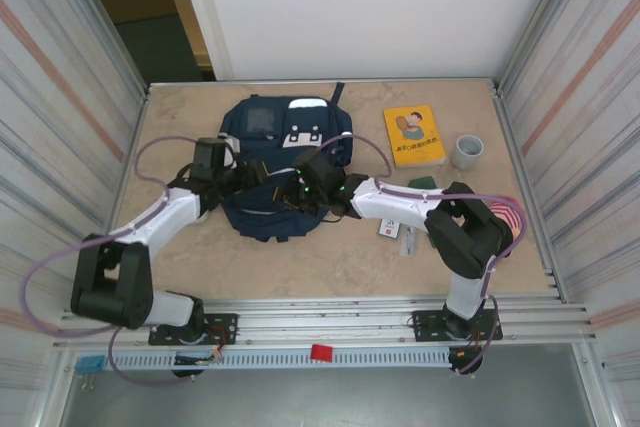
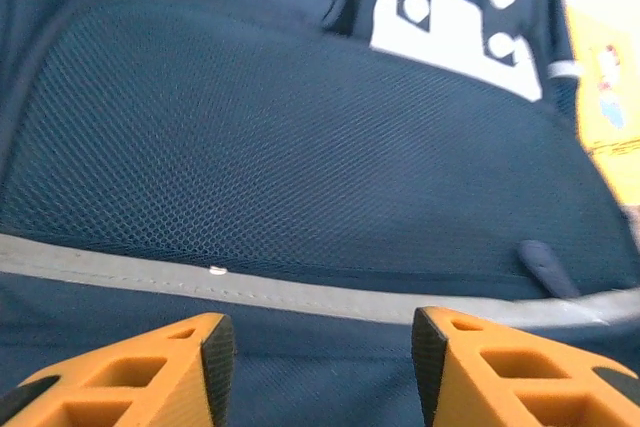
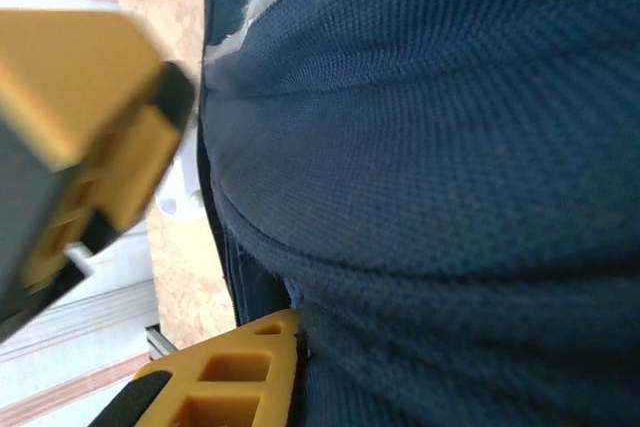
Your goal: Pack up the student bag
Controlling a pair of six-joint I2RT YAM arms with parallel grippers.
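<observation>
Left jaws parted, empty; right jaws: grip unclear. One student bag (image 1: 268, 145), one book (image 1: 414, 136), one cup (image 1: 466, 151).

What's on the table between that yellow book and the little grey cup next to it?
Nothing: in the top external view, only a narrow strip of bare table separates the yellow book from the grey cup.

navy student bag (image 1: 262, 217), yellow book (image 1: 414, 135), seemingly grey cup (image 1: 466, 151)
</observation>
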